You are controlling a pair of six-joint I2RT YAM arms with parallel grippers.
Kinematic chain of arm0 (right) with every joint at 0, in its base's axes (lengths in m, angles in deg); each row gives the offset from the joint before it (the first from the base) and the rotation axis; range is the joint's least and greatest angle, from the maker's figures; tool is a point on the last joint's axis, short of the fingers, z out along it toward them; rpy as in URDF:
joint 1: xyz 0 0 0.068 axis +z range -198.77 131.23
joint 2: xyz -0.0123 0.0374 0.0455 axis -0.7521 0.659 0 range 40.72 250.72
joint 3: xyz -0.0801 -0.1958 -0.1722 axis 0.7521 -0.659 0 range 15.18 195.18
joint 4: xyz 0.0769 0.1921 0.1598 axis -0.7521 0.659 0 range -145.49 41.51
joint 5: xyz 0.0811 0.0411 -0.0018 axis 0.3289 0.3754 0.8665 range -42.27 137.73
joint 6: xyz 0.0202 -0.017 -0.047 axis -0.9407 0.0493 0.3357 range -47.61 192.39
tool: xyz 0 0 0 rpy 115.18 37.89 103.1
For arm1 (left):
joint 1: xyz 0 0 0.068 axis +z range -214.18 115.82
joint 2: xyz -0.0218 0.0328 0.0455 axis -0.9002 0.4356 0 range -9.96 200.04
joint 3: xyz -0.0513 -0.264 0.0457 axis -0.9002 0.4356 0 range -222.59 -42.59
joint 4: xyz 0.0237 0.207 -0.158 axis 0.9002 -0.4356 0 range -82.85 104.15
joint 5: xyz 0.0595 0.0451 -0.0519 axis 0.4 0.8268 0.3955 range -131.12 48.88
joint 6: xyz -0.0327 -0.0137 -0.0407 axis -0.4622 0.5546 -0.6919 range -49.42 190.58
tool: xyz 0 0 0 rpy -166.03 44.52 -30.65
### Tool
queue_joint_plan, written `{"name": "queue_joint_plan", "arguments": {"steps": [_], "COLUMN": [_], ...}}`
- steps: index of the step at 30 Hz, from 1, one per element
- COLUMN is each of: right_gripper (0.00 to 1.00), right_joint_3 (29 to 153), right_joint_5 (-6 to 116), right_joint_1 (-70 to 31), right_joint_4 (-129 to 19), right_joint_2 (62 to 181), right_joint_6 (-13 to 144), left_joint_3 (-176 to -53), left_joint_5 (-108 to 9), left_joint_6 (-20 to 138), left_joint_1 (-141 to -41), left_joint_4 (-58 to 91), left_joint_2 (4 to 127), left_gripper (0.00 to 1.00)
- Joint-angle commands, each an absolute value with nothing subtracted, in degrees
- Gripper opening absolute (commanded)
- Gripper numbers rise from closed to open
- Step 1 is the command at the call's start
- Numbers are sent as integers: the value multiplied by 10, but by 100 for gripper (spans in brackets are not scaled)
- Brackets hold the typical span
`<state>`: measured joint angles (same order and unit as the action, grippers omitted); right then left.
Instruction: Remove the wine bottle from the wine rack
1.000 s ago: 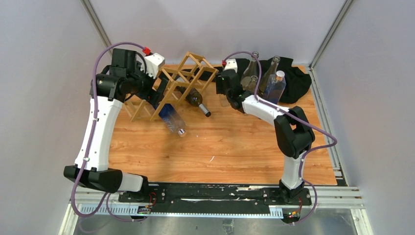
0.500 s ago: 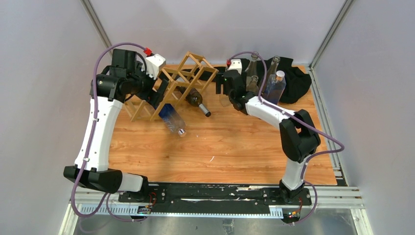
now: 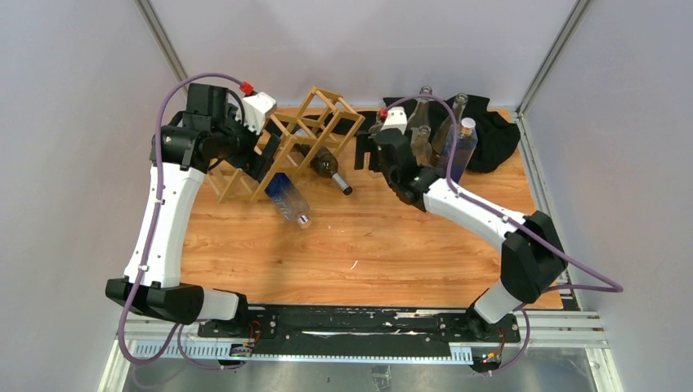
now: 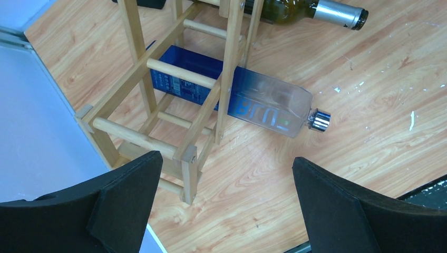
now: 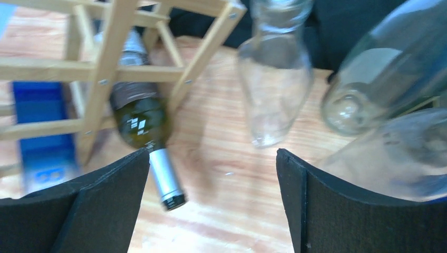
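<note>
Still on the rack: your dark green glass wine bottle with the silver foil neck (image 3: 328,168) lies in a lower cell of the light wooden lattice wine rack (image 3: 315,122), which stands at about 11 o'clock on the wood-grain table (image 3: 392,245) in the overhead view. The bottle's neck sticks out of the frame toward 5 o'clock. Your right wrist camera shows the same bottle (image 5: 141,122) tilted between the rack's sticks (image 5: 108,63), its mouth down near the tabletop.

At 8 o'clock from it, in the neighbouring cell, lies a square-sided blue-tinted bottle with a silver cap (image 3: 288,198), also pointing to 5 o'clock; your left wrist view shows it (image 4: 263,103) threaded through the frame (image 4: 226,79), with the wine bottle's foil neck (image 4: 337,13) at the top edge.

Your right gripper (image 3: 365,153) hangs at 3 o'clock from the wine bottle, near it but apart, jaws spread wide with nothing between them (image 5: 211,158). Your left gripper (image 3: 263,159) sits at 9 o'clock, over the rack's left end, jaws likewise wide and empty (image 4: 225,158).

Farther out at 1 o'clock on the table, several clear glass bottles (image 3: 421,135) stand upright beside a crumpled black cloth (image 3: 494,135); three of them (image 5: 274,79) show in the right wrist view.
</note>
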<state>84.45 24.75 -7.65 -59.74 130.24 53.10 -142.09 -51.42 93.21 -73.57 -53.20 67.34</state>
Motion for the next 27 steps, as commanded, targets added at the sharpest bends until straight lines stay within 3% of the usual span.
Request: {"name": "queue_joint_plan", "arguments": {"steps": [1, 13, 27], "right_gripper": [93, 95, 96], "right_joint_3": [825, 926, 1050], "right_joint_5": [296, 566, 635], "right_joint_1": [-28, 62, 34], "right_joint_4": [-567, -543, -577], "right_joint_2": [1275, 1413, 1599], "right_joint_6": [489, 465, 392], "left_joint_3": [-1413, -1401, -1378], "left_joint_5": [-526, -497, -499], "left_joint_6": [944, 930, 947], "left_joint_1": [-731, -731, -731], "left_joint_4": [-529, -528, -529], "left_joint_2": [655, 656, 640], "left_gripper": [100, 100, 100]}}
